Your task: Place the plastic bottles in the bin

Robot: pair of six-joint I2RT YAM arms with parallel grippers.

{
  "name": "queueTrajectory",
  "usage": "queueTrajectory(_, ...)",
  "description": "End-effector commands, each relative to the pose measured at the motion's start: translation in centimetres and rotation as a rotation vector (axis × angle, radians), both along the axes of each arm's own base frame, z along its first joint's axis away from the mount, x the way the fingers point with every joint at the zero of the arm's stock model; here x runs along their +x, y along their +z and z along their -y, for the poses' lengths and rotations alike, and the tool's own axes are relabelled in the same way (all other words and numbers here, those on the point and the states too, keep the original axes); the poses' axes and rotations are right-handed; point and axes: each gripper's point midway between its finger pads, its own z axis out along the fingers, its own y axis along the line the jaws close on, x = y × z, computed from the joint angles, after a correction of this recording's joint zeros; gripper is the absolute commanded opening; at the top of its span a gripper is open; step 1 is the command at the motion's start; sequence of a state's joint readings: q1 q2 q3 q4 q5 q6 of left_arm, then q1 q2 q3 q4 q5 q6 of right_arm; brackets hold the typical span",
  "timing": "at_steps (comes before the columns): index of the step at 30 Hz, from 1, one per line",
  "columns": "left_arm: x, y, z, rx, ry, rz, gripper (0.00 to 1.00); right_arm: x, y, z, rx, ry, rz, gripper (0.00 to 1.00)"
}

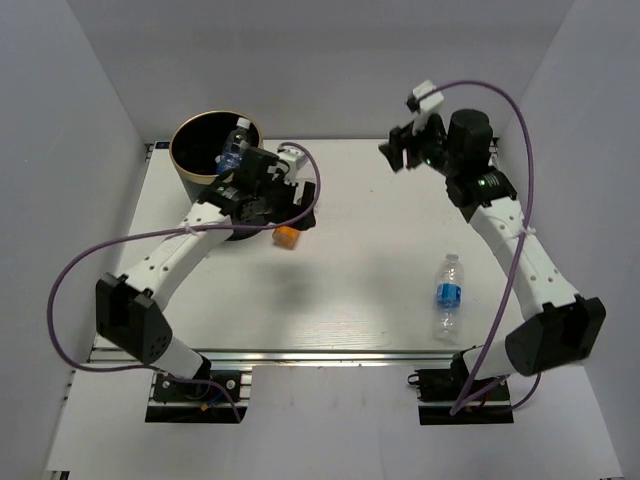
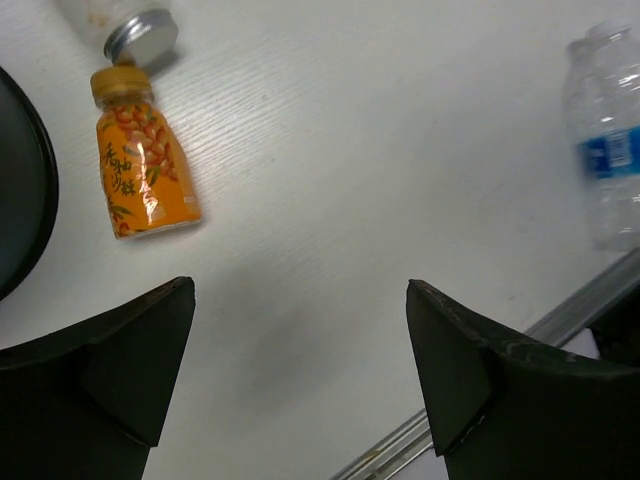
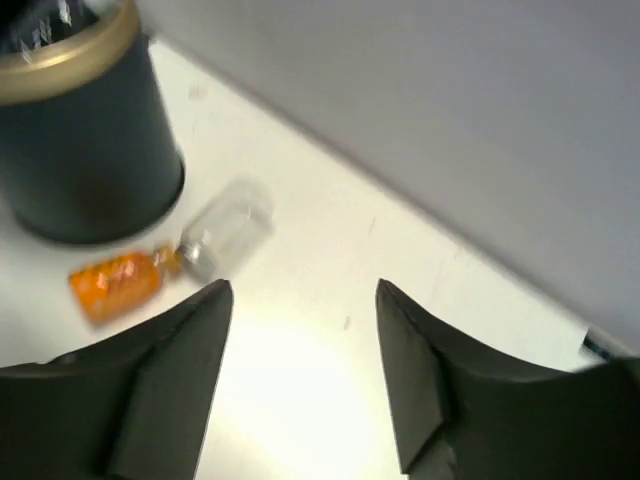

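You have four bottles and one bin (image 1: 200, 145) on a white counter (image 1: 370, 240) with pale walls (image 1: 320, 60). One blue-label bottle (image 1: 234, 150) sits inside the bin. The orange bottle (image 2: 140, 165) and clear bottle (image 3: 228, 222) lie cap to cap just beside the bin, and a second blue-label bottle (image 1: 449, 297) lies well apart from it, cap toward the back wall. Your left hand (image 2: 300, 300) and right hand (image 3: 305, 295) are both released, grasping nothing.

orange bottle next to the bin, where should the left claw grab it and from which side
The orange bottle lies flat on the table, cap beside a clear bottle, with the bin close along one side. So probably grip across the middle of its round body, straight down from above; a sideways approach looks crowded.
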State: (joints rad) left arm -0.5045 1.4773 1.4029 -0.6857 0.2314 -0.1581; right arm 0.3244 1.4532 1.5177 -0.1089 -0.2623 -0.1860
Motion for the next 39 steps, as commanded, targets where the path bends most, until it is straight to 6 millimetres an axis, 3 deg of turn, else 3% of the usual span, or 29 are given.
queueTrajectory(1,1.5,-2.7,-1.0,0.16,0.048,0.003,0.96,-4.0,-4.7,2.2,-0.086,0.011,-0.126,0.68)
queueTrajectory(5,3.9,-5.8,-2.5,0.309,0.147,-0.009,0.99,-6.0,-6.4,5.4,-0.103,-0.057,-0.151,0.72)
queueTrajectory(6,4.6,-6.1,-2.9,0.331,0.176,0.008,0.99,-6.3,-8.0,5.8,-0.109,-0.063,-0.185,0.72)
queueTrajectory(7,5.2,-6.2,-2.8,0.328,0.195,0.02,0.99,-7.0,-7.8,6.6,-0.104,-0.077,-0.186,0.74)
queueTrajectory(9,5.8,-7.8,-3.1,0.369,0.214,0.006,0.99,-7.5,-9.5,7.0,-0.106,-0.085,-0.223,0.74)
queueTrajectory(12,6.8,-9.5,-3.0,0.385,0.236,0.004,0.99,-8.5,-10.2,8.1,-0.101,-0.106,-0.242,0.74)
queueTrajectory(25,8.2,-15.7,-2.2,0.419,0.251,-0.058,0.96,-9.9,-11.7,9.0,-0.043,-0.096,-0.31,0.74)
queueTrajectory(29,8.5,-16.5,-1.9,0.421,0.257,-0.071,0.93,-10.2,-12.6,9.3,-0.053,-0.098,-0.334,0.75)
queueTrajectory(34,8.3,-17.8,-2.0,0.434,0.26,-0.097,0.81,-10.6,-14.0,10.3,-0.075,-0.129,-0.417,0.75)
queueTrajectory(36,8.2,-17.8,-1.8,0.427,0.253,-0.101,0.71,-10.9,-14.7,10.9,-0.071,-0.162,-0.48,0.78)
queueTrajectory(39,8.3,-17.5,-1.3,0.407,0.24,-0.103,0.46,-12.3,-16.0,11.2,-0.064,-0.162,-0.592,0.81)
